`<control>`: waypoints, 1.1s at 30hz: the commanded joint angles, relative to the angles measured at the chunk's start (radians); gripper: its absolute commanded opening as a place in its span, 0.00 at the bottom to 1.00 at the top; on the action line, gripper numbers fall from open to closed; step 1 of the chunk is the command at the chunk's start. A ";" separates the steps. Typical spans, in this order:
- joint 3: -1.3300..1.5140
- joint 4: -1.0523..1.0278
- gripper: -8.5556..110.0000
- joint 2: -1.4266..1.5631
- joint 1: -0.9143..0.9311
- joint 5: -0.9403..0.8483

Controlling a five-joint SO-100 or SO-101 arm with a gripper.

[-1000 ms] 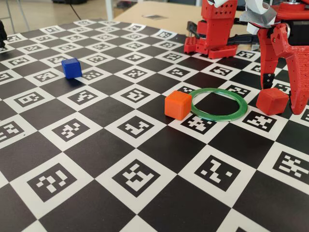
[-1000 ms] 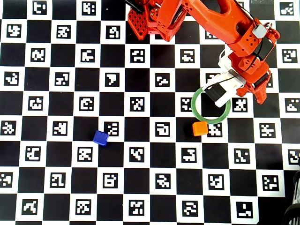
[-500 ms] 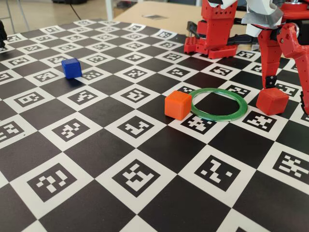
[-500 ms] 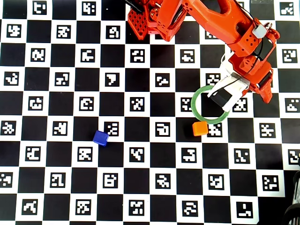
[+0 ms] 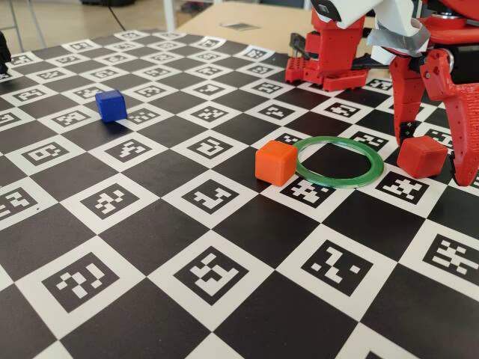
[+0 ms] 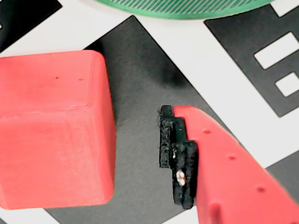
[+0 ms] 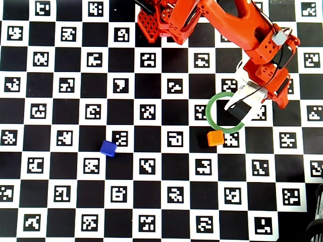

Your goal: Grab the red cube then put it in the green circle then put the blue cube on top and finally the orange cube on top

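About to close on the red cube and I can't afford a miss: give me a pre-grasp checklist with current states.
1. Gripper open: ok, fingers spread on either side of the red cube in the fixed view.
2. Cube between the fingers: ok in the fixed view; the wrist view shows only one finger, beside the cube with a gap.
3. Cube not yet gripped: ok, it rests on the board.
4. Green circle centre free: ok, nothing lies inside it.
5. Orange cube clear of the drop path: not ok, it sits against the ring's outer edge.
6. Blue cube out of the way: ok, far across the board.
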State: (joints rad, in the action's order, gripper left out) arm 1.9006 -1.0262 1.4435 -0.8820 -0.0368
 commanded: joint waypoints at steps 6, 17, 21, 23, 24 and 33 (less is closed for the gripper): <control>-0.066 -0.012 0.44 0.006 0.005 0.002; -0.075 -0.002 0.40 0.005 0.005 0.014; -0.080 0.003 0.39 0.005 0.005 0.020; -0.087 0.008 0.39 0.003 0.005 0.023; -0.092 0.008 0.39 0.003 0.005 0.025; -0.112 0.012 0.36 0.002 0.006 0.038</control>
State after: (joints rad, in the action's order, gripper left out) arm 1.8638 -1.0201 1.4251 -0.8836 -0.0061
